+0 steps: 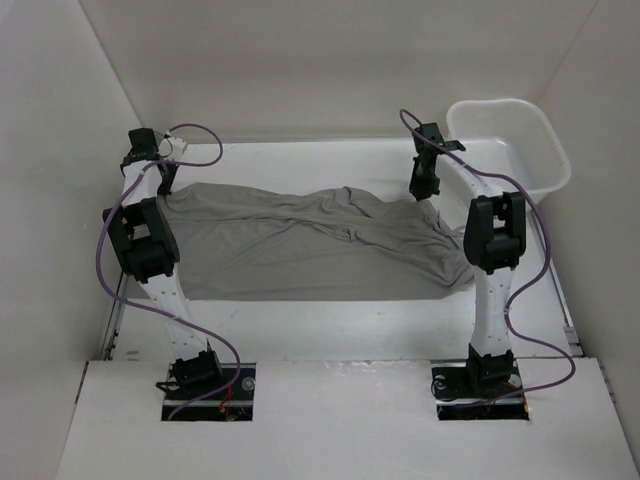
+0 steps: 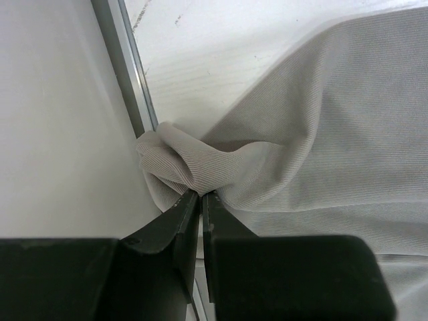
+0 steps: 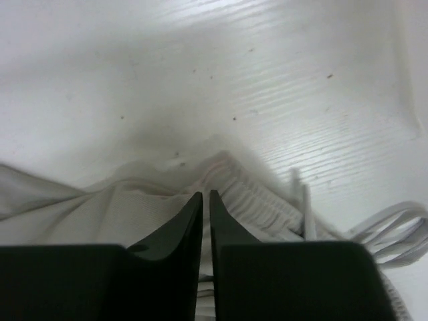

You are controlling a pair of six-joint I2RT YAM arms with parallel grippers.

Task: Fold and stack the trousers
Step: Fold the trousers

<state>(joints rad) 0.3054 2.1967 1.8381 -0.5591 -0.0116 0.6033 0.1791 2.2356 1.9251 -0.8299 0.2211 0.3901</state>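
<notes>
The grey-taupe trousers (image 1: 300,245) lie spread across the table from left to right, with loose folds in the middle. My left gripper (image 1: 165,188) is at their far left end. In the left wrist view it (image 2: 200,195) is shut on a bunched bit of the cloth (image 2: 194,164) next to the table's side rail. My right gripper (image 1: 424,190) is at the far right end. In the right wrist view its jaws (image 3: 206,194) are closed to a thin slit on the gathered waistband (image 3: 254,200), which peaks up at the tips. That view is blurred.
A white plastic tub (image 1: 556,150) stands at the back right corner. White walls close in the table on the left, back and right. A metal rail (image 2: 130,73) runs along the left edge. White drawstring cords (image 3: 394,227) trail from the waistband.
</notes>
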